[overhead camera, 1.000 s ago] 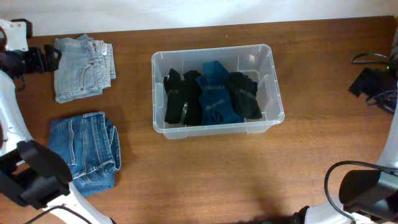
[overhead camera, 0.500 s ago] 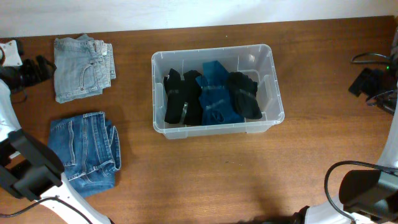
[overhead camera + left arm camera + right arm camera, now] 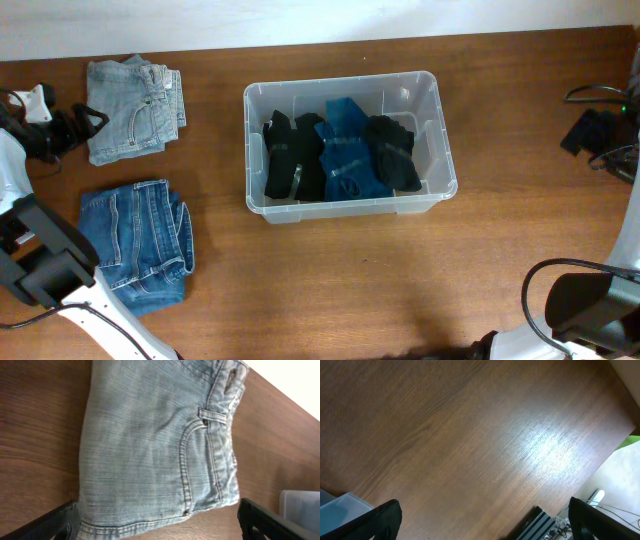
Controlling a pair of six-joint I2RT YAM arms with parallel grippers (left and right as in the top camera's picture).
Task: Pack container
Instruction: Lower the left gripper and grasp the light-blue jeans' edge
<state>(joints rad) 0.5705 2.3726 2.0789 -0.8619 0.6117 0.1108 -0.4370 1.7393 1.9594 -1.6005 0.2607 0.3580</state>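
Pale folded jeans (image 3: 135,95) at the back left corner of the table (image 3: 300,290) may fall open if the wide-open left gripper (image 3: 92,125) pinches one layer.

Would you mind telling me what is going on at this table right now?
Two robot arms are packing clothes into the clear container, which holds folded black clothes and teal clothes. On the table to its left lie light jeans and dark jeans. The left end effector is open, facing the light jeans, holding nothing. The right end effector is open over bare wood, also empty.
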